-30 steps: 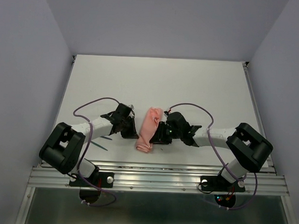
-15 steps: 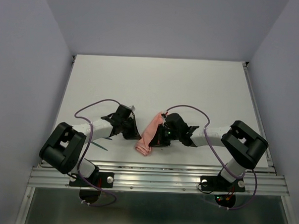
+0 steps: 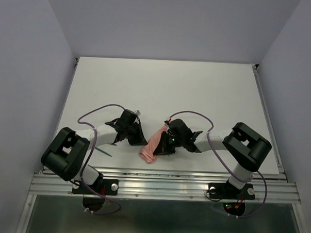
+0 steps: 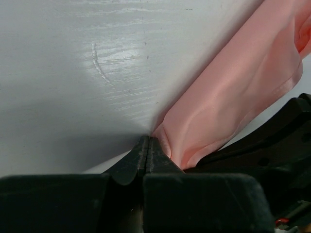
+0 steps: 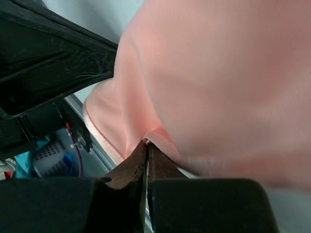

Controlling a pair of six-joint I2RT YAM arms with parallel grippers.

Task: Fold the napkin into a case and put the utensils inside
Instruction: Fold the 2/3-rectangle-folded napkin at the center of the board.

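Currently on hand: napkin [image 3: 153, 143], salmon cloth, bunched into a narrow slanted strip near the front edge of the table [image 3: 198, 92], lying between the two claws and not yet a flat layered pouch. Left claw [image 4: 147, 145]: jaws pressed together, a thin corner of cloth pinched at the very tip. Right claw [image 5: 146, 148]: jaws likewise closed, a hem caught at the tip only. Utensils [image 3: 105, 152]: thin teal pieces on the table beside the left arm, apart from the cloth and partly hidden. Risks, as judged: both holds are shallow, so a firm pull apart may slip a hem free and let the cloth collapse. The claws sit close together, so an uneven spread may twist the strip rather than open it. Only one layer may be held, leaving the fold to peel open. A low drag could carry cloth over the front edge. Fingers this near may knock together.
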